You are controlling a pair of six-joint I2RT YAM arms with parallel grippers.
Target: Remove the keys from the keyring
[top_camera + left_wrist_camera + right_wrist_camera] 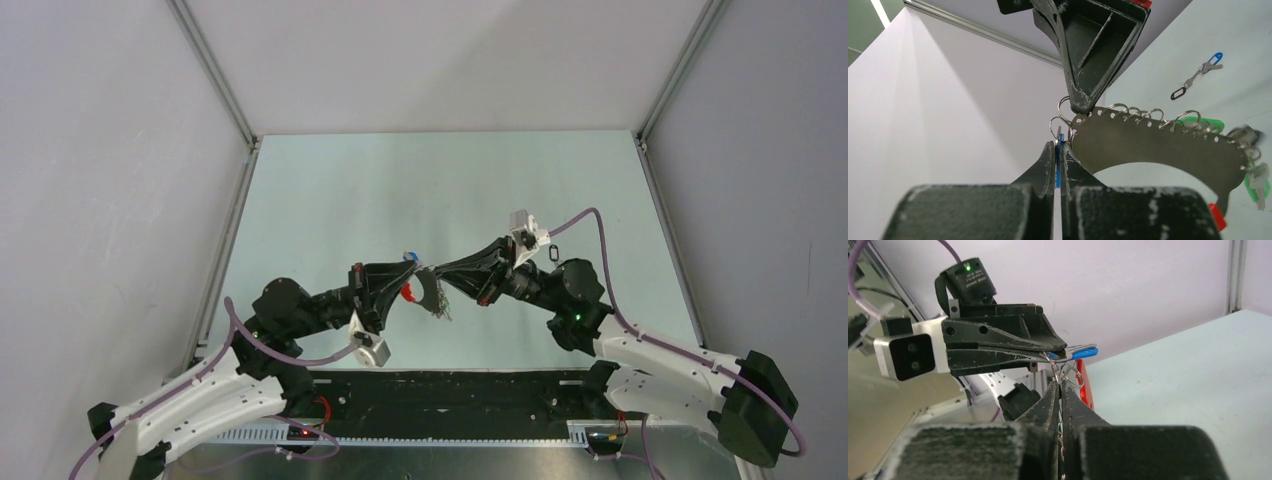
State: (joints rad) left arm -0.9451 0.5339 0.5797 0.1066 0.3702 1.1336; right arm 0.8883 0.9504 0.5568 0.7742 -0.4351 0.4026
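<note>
The keyring (1158,150) is a curved grey metal band with a red end (1217,216) and several small rings along its edge. It hangs in the air between both grippers and shows in the top view (425,293). My left gripper (1058,145) is shut on a blue-capped key (1058,167) that hangs on a small ring at the band's end. My right gripper (1060,386) is shut on the band's end beside that ring. Green-capped keys (1207,123) hang from the band's far part. The blue key (1083,352) also shows in the right wrist view.
A separate blue-capped key with a black clip (1198,77) lies on the pale green table (400,190) beyond the grippers. White walls close in the left, right and back of the table. Both arms (300,310) meet near the table's middle front.
</note>
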